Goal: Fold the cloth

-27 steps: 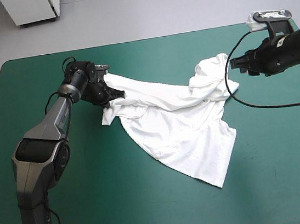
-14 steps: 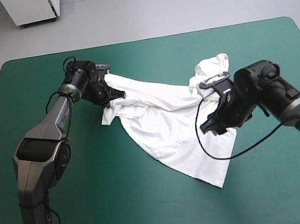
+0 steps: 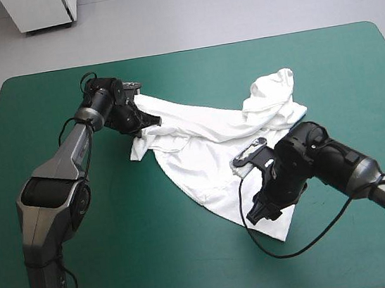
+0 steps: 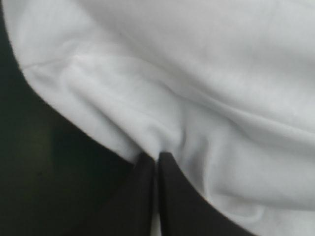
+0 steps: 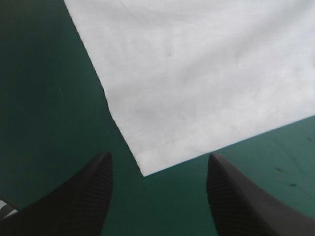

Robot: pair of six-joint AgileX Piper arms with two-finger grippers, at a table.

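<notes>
A white short-sleeved T-shirt (image 3: 207, 149) lies rumpled on the teal-green counter (image 3: 158, 262). The left hand (image 4: 157, 156) clamps its far edge. The right hand (image 5: 158, 162), spread wide, hovers at the near hem corner and might miss the thin layer.

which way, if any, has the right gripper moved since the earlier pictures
Yes. The right gripper came in from the right edge of the table toward its near edge, and is now open over the near corner of the T-shirt.

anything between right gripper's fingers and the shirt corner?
Right wrist view: nothing between them. The T-shirt corner sits below the fingers of the open right gripper, touching neither.
</notes>
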